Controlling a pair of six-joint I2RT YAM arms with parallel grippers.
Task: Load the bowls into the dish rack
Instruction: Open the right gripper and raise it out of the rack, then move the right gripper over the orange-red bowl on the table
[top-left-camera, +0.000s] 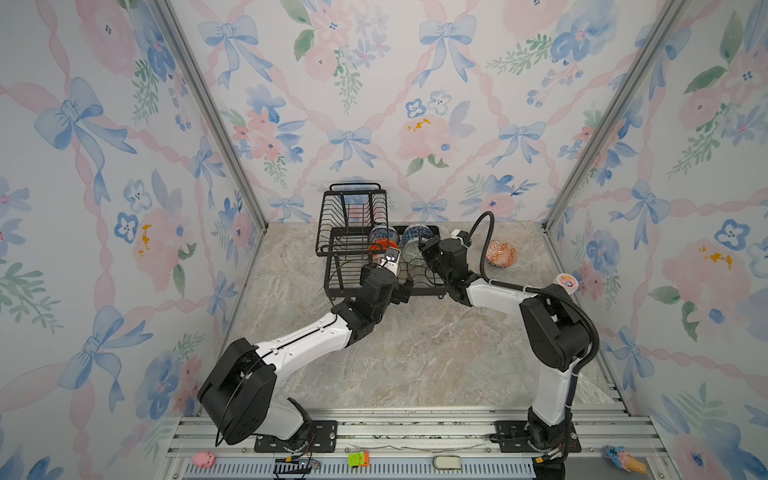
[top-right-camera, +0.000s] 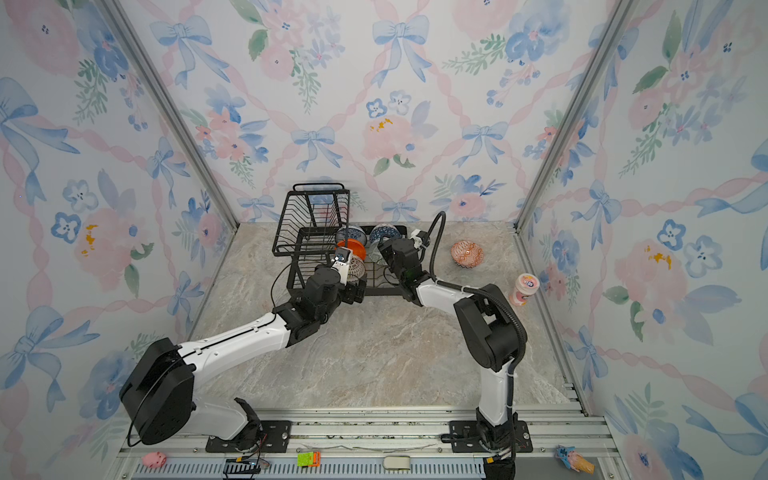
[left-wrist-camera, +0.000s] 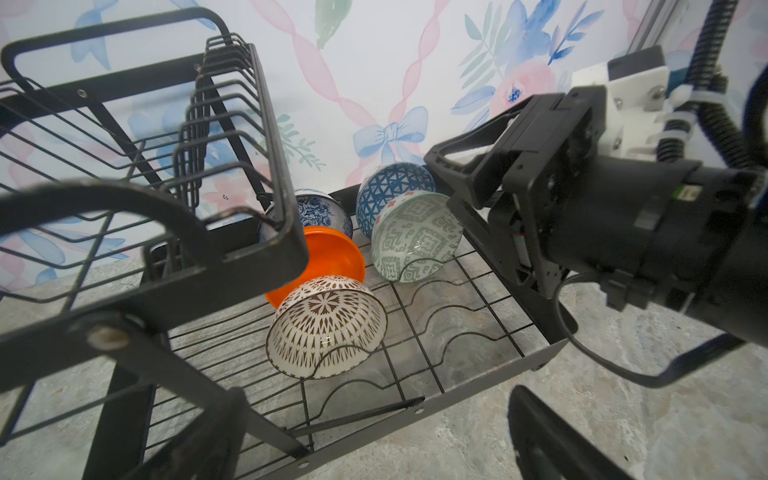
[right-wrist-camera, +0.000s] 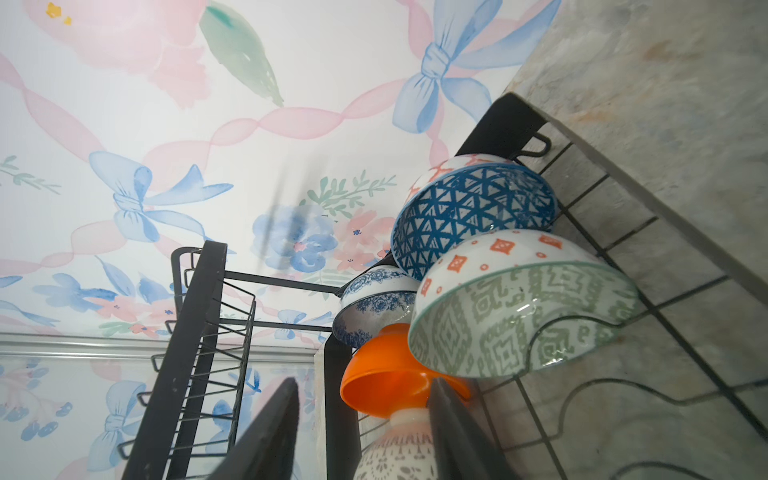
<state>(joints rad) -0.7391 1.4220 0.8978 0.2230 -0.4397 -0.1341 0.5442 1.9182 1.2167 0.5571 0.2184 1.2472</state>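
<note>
Currently | right gripper (right-wrist-camera: 361, 388) fingers standing apart, pale green bowl (right-wrist-camera: 519, 316) leaning just beyond them in dish rack (right-wrist-camera: 511, 120) | left gripper (left-wrist-camera: 374, 409) fingers gaping wide, white radial-line bowl (left-wrist-camera: 328, 328) sitting ahead

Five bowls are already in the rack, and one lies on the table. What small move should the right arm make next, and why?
Probably draw the right gripper back out of the dish rack. Its fingers are apart and hold nothing, the pale green bowl leans in the rack unheld, and the orange-white bowl sits alone on the table on that arm's side.
</note>
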